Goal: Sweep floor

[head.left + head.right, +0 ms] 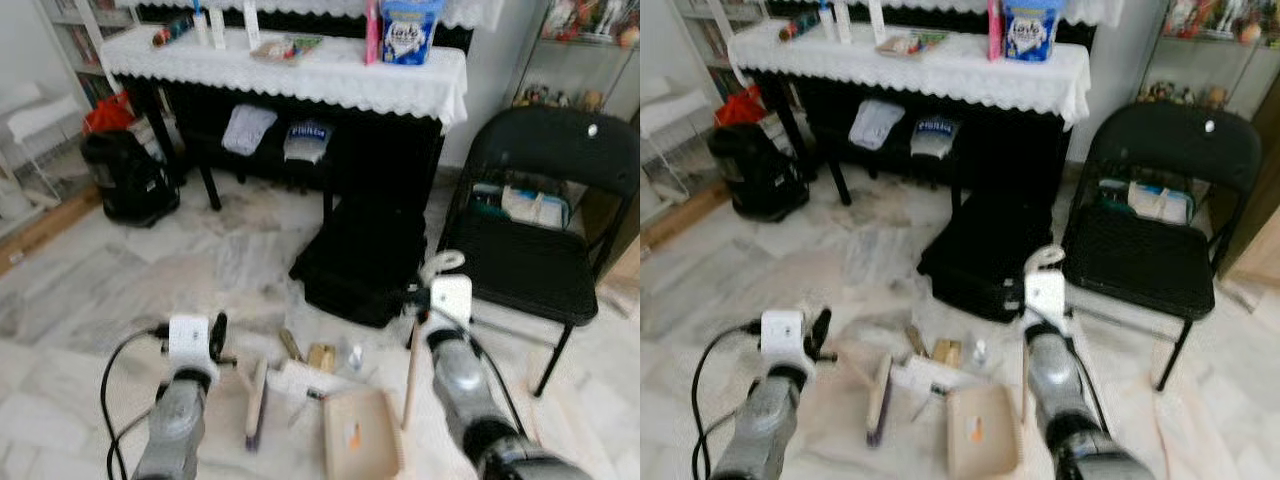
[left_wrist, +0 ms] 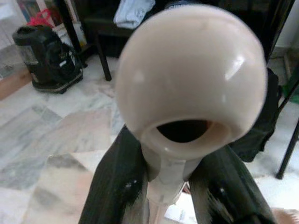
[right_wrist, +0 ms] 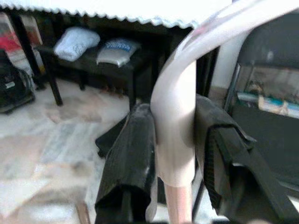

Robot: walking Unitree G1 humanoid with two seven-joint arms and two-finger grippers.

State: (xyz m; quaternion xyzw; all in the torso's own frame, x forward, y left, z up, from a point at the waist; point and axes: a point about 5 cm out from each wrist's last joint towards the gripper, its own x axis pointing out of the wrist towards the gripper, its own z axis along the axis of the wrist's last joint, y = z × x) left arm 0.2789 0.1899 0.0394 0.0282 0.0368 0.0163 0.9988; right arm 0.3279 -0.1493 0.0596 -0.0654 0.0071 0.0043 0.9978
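Observation:
My left gripper (image 1: pixel 217 340) is shut on the cream ball-ended handle (image 2: pixel 187 84) of a small brush. The brush head (image 1: pixel 256 402) rests on the marble floor just right of it. My right gripper (image 1: pixel 427 300) is shut on the white curved top (image 3: pixel 175 116) of a dustpan pole (image 1: pixel 410 385). The tan dustpan (image 1: pixel 357 437) sits on the floor between my two arms. Litter lies just beyond the pan and brush: white paper (image 1: pixel 300 380), a yellowish scrap (image 1: pixel 321 356) and a small clear piece (image 1: pixel 355 356).
A black case (image 1: pixel 365 265) lies on the floor right behind the litter. A black folding chair (image 1: pixel 530 260) stands to the right. A table with a white lace cloth (image 1: pixel 300 70) spans the back, with a black vacuum-like machine at the far left.

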